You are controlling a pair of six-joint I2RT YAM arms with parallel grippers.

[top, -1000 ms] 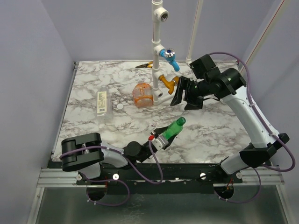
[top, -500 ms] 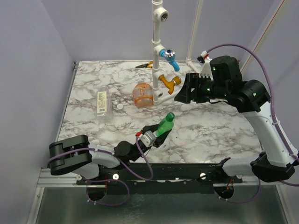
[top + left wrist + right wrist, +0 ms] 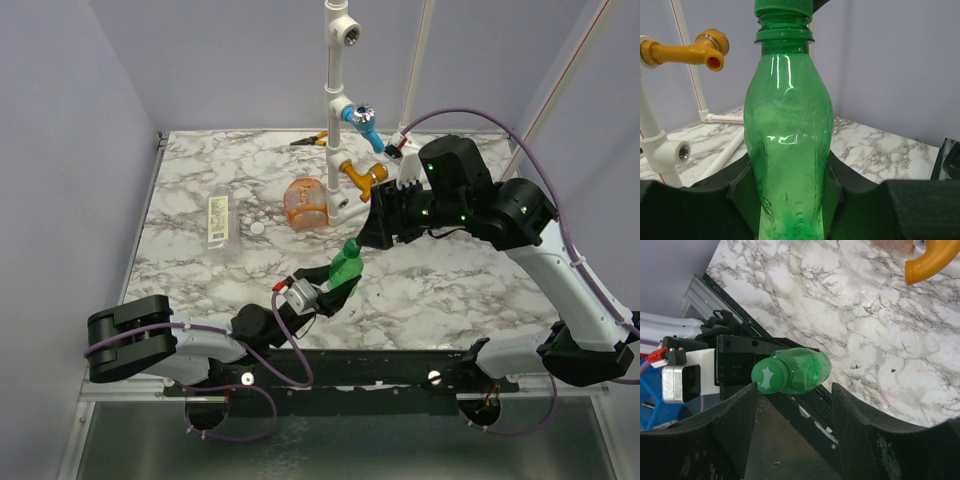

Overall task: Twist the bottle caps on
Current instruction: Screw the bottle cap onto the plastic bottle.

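Left gripper [image 3: 325, 290] clamps the green bottle [image 3: 789, 130] over the bench, cap [image 3: 770, 377] seated on its neck. Right gripper [image 3: 795, 390] has jaws wide, flanking the cap. Tightening step, I judge: next, close and twist.

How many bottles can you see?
3: the green bottle in the left gripper, the orange bottle lying by the pipe frame, the clear bottle lying left of it. None seem hidden.

green bottle [image 3: 346, 268] tilted in the left gripper [image 3: 326, 292], right gripper [image 3: 372, 232] at its cap [image 3: 352, 246], possibly touching
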